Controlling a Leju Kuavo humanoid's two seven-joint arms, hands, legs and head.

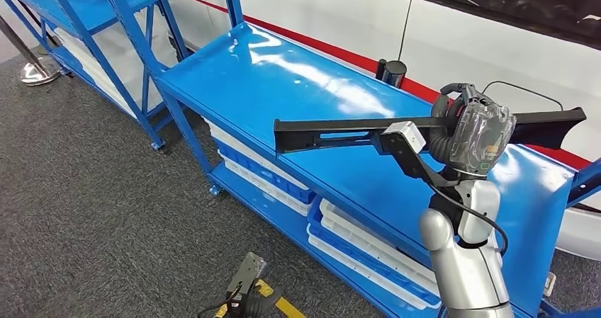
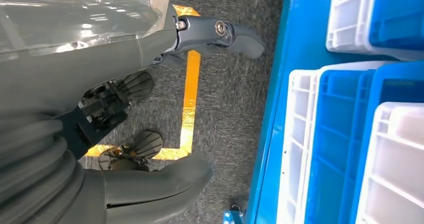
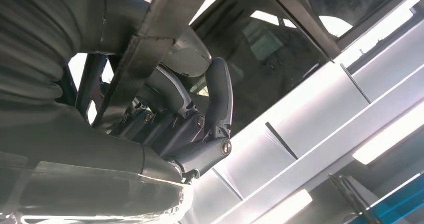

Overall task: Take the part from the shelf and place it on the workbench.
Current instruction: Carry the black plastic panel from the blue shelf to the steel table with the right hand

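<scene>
1. The right hand [image 1: 476, 135] grips a long black part [image 1: 333, 130], its fingers [image 3: 220, 97] curled around it.
2. The part is held level above the glossy blue shelf [image 1: 283, 84].
3. The left hand [image 2: 120, 104] hangs over grey carpet, fingers [image 2: 240, 34] spread, holding nothing.

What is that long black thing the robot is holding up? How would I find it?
Look at the big shiny blue workbench beside the white vehicle. Above its right part, the robot's right hand grips a long black part, stretched sideways. It is the one long dark bar held in the air.
</scene>
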